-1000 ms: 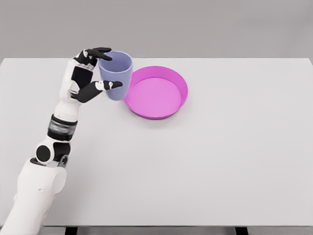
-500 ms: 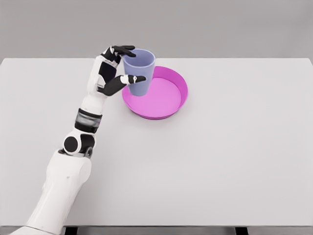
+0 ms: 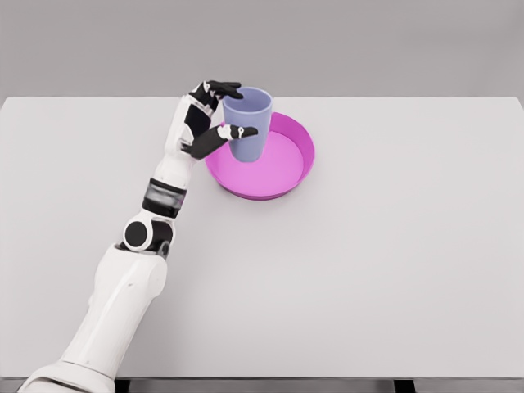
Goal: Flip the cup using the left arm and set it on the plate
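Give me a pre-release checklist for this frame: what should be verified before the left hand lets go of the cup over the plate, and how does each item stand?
1. Cup upright, mouth up: ok.
2. Left hand has a grip on the cup, fingers around its left side: ok.
3. Cup over the pink plate: ok, it sits above the plate's left part, not the middle.
4. Cup base resting on the plate floor: cannot tell, this single view does not show a gap or contact.
5. Plate interior free of other things: ok.
6. Right arm out of the way: ok, it does not show in the head view.
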`<move>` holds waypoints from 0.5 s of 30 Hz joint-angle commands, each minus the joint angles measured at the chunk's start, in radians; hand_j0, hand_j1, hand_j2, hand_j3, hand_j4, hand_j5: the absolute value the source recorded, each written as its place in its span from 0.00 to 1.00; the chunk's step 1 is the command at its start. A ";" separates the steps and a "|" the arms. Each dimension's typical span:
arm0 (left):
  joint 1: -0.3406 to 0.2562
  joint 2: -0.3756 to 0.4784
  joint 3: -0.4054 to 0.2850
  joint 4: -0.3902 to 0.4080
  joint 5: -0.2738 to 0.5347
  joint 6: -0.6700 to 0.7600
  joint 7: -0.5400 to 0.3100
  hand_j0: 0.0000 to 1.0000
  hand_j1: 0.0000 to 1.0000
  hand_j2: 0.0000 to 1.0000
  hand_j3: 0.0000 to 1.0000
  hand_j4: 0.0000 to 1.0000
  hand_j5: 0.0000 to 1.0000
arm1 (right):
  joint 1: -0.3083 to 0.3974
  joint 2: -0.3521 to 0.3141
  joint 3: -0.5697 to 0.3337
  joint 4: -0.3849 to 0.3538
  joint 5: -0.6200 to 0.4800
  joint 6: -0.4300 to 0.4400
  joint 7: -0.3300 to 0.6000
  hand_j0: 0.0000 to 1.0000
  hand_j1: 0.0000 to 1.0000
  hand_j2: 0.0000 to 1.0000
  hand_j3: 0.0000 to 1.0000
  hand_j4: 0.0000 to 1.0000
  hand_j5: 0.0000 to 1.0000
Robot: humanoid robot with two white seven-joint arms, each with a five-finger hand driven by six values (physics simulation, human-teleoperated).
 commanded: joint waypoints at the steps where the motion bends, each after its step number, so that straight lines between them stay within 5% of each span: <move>1: 0.000 0.000 -0.003 0.016 0.002 0.000 -0.001 0.42 0.42 0.42 0.42 0.42 0.42 | 0.000 0.000 0.000 -0.001 0.000 0.000 0.000 1.00 1.00 1.00 1.00 1.00 1.00; 15: -0.020 0.000 0.031 0.016 -0.009 0.000 0.004 0.42 0.42 0.42 0.42 0.42 0.42 | 0.000 0.000 0.000 0.001 0.000 0.000 0.000 1.00 1.00 1.00 1.00 1.00 1.00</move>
